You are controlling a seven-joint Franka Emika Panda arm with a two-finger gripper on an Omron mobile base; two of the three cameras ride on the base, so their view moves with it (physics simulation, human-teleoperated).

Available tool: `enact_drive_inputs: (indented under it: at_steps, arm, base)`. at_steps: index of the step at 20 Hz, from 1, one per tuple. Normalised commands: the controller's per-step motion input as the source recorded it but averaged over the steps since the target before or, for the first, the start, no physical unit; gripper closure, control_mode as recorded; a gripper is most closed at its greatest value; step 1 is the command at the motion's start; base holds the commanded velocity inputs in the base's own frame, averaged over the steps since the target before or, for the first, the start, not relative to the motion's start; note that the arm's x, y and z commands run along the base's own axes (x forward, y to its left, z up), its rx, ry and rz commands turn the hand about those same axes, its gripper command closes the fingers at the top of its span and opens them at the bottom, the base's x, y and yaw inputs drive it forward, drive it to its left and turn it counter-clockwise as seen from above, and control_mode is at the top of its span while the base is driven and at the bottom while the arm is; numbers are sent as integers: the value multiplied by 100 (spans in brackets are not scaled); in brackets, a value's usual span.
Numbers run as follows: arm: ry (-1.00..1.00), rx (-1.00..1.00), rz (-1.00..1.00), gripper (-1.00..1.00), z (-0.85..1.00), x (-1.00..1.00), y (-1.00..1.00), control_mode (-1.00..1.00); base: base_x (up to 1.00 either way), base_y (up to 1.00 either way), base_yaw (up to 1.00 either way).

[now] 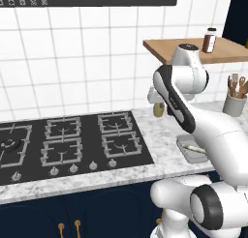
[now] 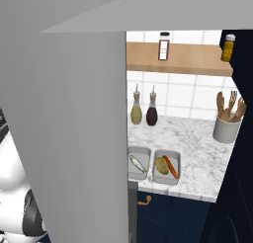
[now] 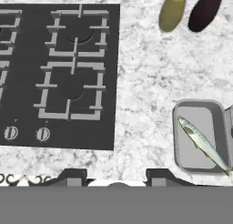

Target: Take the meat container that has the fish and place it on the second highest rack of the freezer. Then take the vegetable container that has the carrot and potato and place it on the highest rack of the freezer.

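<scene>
The meat container (image 3: 214, 136) is a grey tray holding a silver fish (image 3: 202, 143); in the hand view it lies on the marble counter at the right. My gripper (image 3: 116, 178) hovers high above the counter, to the left of that tray, open with nothing between its fingertips (image 3: 73, 176). In the right base view the meat container (image 2: 139, 163) sits beside the vegetable container (image 2: 166, 167), which holds a potato (image 2: 161, 164) and a carrot (image 2: 170, 165). The left base view shows the meat container (image 1: 193, 150) partly behind my arm.
A black gas stove (image 1: 68, 142) fills the counter's left. An olive bottle (image 2: 136, 111) and a dark bottle (image 2: 152, 112) stand by the tiled wall, a utensil holder (image 2: 226, 123) at the right. A wooden shelf (image 2: 178, 59) carries jars. A large grey panel (image 2: 64, 128) blocks the right base view's left.
</scene>
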Motion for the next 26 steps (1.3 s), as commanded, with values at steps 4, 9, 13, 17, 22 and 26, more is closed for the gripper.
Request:
enact_drive_inputs:
  at_steps: [4,9,13,17,22,26]
  arm:
    - [1,0,-1,-100,-41,-41,-2,-100]
    - [-3,14,-45,-100,-73,-65,-61,-100]
    - [1,21,-60,-100,-50,-4,-95,-100]
    - [16,20,-56,-100,-24,1,-88,-100]
    - [25,24,-49,-100,-14,17,-89,-100]
    - [29,24,-48,-100,-52,20,-61,-100]
  base:
    - [0,0,0]
    - [0,0,0]
    - [0,0,0]
    - [0,0,0]
    - [0,0,0]
    - [0,0,0]
